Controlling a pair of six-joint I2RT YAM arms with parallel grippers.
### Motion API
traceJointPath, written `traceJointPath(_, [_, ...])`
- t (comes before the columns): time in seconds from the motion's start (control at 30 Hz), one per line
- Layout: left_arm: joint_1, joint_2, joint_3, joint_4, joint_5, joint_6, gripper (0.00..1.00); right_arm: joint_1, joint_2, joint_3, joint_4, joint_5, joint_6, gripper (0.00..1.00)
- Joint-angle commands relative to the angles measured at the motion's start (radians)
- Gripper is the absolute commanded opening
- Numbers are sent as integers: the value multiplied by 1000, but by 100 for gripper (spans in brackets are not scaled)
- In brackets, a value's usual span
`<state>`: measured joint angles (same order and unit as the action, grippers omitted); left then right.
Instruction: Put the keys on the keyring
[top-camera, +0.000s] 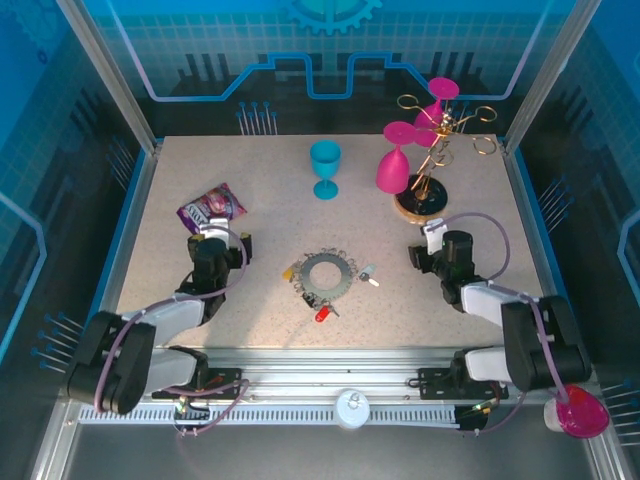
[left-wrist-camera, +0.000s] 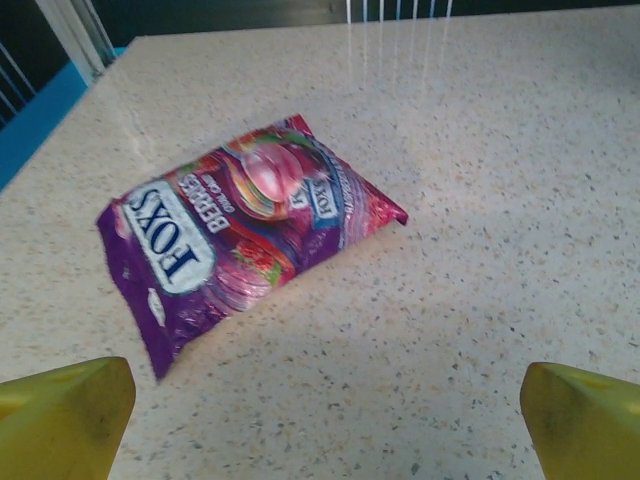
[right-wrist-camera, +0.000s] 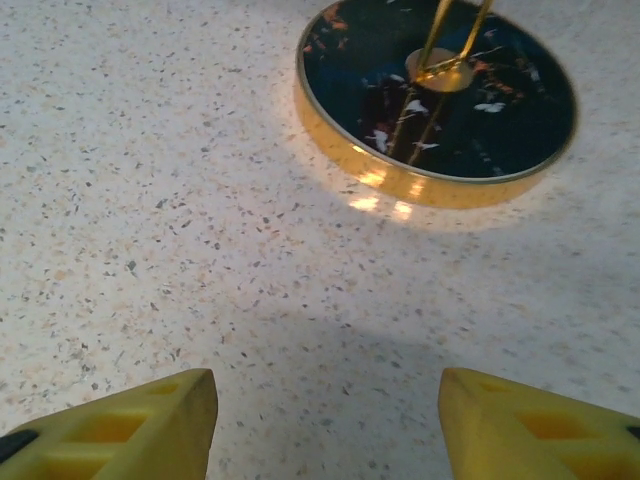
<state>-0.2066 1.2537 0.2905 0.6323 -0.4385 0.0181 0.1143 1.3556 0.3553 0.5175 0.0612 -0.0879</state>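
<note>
Speckled beige table (top-camera: 260, 180) with a flat grey metal keyring (top-camera: 311, 272) near its middle, and both arms standing apart from it.
Tiny metal keys (top-camera: 321, 315) with coloured heads lie close around the keyring: yellow at its left rim, whitish just beside its right, red apart on the near side. Left of the keyring, the left gripper (left-wrist-camera: 330, 405) has its jaws spread wide and empty, before a purple sweets bag (left-wrist-camera: 240, 240). Right of the keyring, the right gripper (right-wrist-camera: 325, 410) has its jaws spread too, holding nothing, near a black round base with golden rim (right-wrist-camera: 440, 100).

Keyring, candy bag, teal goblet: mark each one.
keyring (top-camera: 310, 272), top external view, left of its grey band.
candy bag (left-wrist-camera: 240, 230), left wrist view, middle of printed face.
teal goblet (top-camera: 325, 158), top external view, its bowl.
</note>
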Motion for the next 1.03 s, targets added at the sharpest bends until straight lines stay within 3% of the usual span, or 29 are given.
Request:
traceJointPath(0.0, [24, 79, -16, 282, 65, 47, 99, -18, 62, 16, 301, -118, -9, 61])
traceJointPath(0.13, [55, 222, -8, 435, 115, 82, 100, -72, 204, -58, 597, -184, 41, 62])
traceJointPath(0.2, [85, 286, -39, 547, 140, 55, 99, -79, 160, -33, 475, -194, 36, 63])
traceJointPath(0.27, [115, 343, -48, 635, 157, 37, 99, -79, 183, -12, 472, -191, 46, 64])
traceJointPath(0.4, [114, 324, 9, 502, 88, 10, 99, -91, 180, 38, 373, -110, 87, 65])
traceJointPath(0.5, [126, 313, 57, 388, 113, -11, 99, -92, 184, 39, 377, -106, 89, 65])
traceJointPath(0.7, [131, 312, 67, 369, 114, -15, 99, -91, 183, 39, 375, -106, 89, 65])
traceJointPath(0.83, [169, 305, 85, 315, 196, -37, 99, -92, 183, 40, 373, -106, 90, 68])
traceJointPath(0.93, [170, 305, 84, 319, 197, -36, 99, -92, 182, 41, 374, -105, 91, 76])
traceJointPath(1.0, [170, 305, 78, 330, 196, -35, 99, -92, 182, 40, 374, -105, 91, 100])
